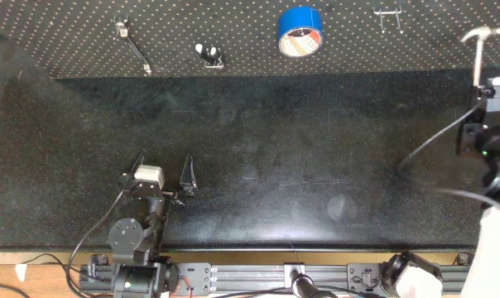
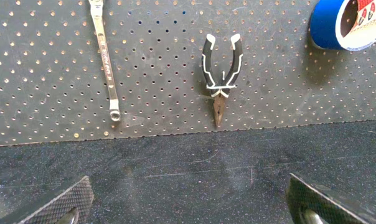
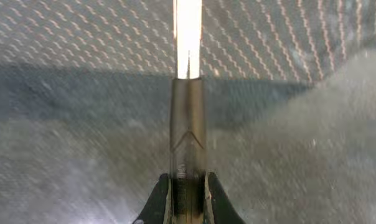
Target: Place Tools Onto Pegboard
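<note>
Your right gripper [image 3: 188, 198] clamps the hammer [image 1: 480, 37] at the pegboard's [image 1: 233, 25] right edge, with hook [image 1: 388, 18], tape [image 1: 300, 31], pliers [image 1: 209, 55] and wrench [image 1: 132, 43] hanging to its left; your left gripper [image 2: 188, 214] rests spread by the table's [image 1: 275, 165] near edge.

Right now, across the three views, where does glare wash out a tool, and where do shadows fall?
Right wrist view: the hammer shaft's far end glares pure white. Left wrist view: the blue tape casts a soft shadow on the pegboard. Top view: the hammer's head gleams brightly.
</note>
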Robot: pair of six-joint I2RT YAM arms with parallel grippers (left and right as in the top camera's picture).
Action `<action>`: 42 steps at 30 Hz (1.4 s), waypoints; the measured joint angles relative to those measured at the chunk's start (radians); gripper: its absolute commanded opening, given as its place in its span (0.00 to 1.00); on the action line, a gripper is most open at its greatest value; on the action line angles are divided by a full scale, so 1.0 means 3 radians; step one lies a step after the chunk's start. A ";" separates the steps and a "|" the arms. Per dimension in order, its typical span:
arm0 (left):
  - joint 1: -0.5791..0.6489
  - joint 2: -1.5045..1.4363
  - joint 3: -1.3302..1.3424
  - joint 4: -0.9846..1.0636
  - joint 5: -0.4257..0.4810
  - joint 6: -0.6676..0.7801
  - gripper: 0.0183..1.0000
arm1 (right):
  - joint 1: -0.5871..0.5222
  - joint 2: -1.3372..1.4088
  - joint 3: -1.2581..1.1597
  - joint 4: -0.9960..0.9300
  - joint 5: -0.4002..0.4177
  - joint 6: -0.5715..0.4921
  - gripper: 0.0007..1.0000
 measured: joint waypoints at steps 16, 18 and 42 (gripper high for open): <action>0.0000 0.0000 0.0000 0.0000 0.0000 0.0000 0.99 | 0.1185 0.0635 -0.0001 0.0448 -0.0011 0.0490 0.07; 0.0000 0.0000 0.0000 0.0000 0.0000 0.0000 0.99 | 0.1185 0.0697 -0.0001 0.0553 -0.0001 0.0491 0.07; 0.0000 0.0000 0.0000 0.0000 0.0000 0.0000 0.99 | 0.1256 0.0086 -0.1397 0.1333 0.0201 0.0621 0.98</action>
